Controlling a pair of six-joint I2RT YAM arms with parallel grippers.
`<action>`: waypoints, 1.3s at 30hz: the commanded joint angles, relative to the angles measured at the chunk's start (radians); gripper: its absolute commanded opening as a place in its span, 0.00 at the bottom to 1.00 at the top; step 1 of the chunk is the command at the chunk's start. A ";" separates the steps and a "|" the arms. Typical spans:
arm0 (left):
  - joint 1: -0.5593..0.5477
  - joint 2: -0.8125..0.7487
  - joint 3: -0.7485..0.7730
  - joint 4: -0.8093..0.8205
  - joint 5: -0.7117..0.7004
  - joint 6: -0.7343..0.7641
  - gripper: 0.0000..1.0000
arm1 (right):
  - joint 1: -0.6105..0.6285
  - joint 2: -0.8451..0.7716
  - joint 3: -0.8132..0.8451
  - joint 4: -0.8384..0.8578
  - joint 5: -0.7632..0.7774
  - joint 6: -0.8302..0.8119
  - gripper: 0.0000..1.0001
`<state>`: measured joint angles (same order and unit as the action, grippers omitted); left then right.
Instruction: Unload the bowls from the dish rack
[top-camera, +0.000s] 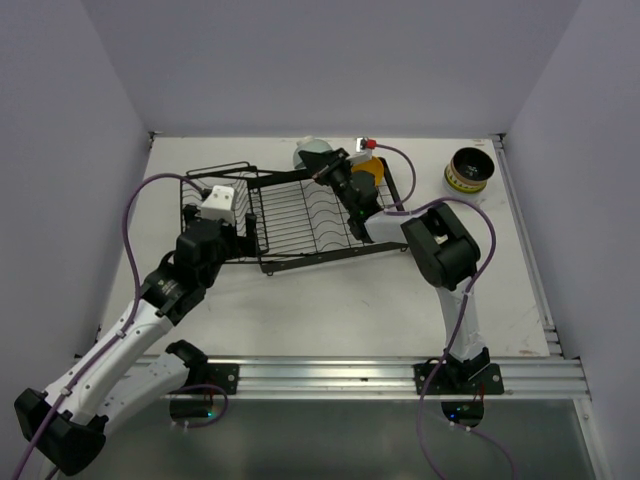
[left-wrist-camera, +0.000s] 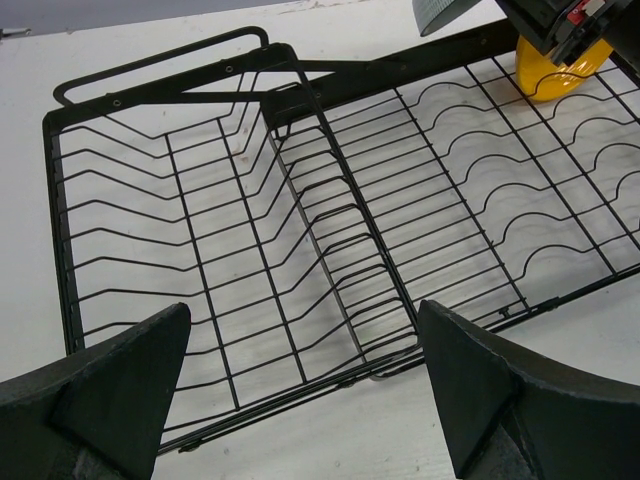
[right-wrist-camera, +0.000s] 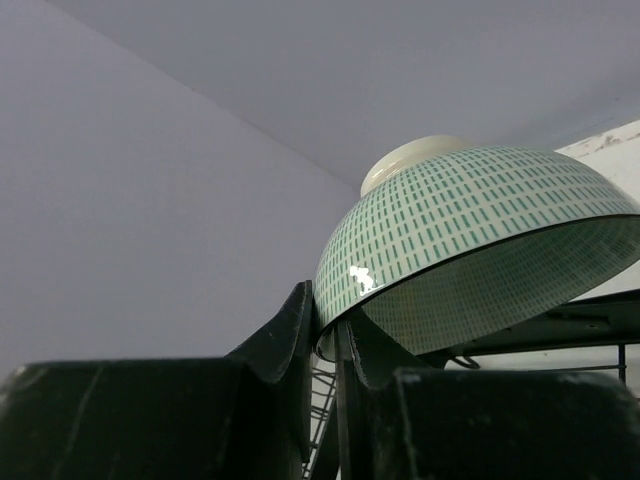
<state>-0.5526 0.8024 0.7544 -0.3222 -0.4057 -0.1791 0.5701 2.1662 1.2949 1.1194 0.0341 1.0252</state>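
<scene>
The black wire dish rack (top-camera: 300, 215) lies mid-table. My right gripper (top-camera: 325, 172) reaches over its far edge and is shut on the rim of a pale teal-green bowl (top-camera: 312, 152). In the right wrist view that patterned bowl (right-wrist-camera: 470, 230) hangs tilted, mouth down, with the gripper (right-wrist-camera: 335, 325) pinching its lower left rim. An orange-yellow bowl (top-camera: 368, 172) stands on edge in the rack beside the right arm, and the left wrist view shows this bowl (left-wrist-camera: 555, 70) too. My left gripper (top-camera: 238, 232) hovers wide open at the rack's near left edge (left-wrist-camera: 300, 400), holding nothing.
A stack of bowls (top-camera: 470, 170), dark inside and lime-yellow outside, sits on the table at the far right. The rack's raised basket section (left-wrist-camera: 170, 230) holds no dishes. White walls close in the table on three sides.
</scene>
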 joint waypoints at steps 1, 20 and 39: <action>-0.007 0.003 -0.007 0.035 -0.024 0.013 1.00 | -0.003 -0.103 0.020 0.134 -0.016 0.036 0.00; -0.006 -0.043 -0.006 0.029 -0.094 0.010 1.00 | -0.078 -0.522 0.251 -1.329 -0.461 -0.511 0.00; -0.004 -0.022 -0.001 0.026 -0.062 0.010 1.00 | -0.397 -0.714 0.110 -2.023 0.006 -0.837 0.00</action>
<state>-0.5526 0.7830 0.7544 -0.3229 -0.4713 -0.1787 0.2001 1.4540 1.4269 -0.8433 -0.0395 0.2302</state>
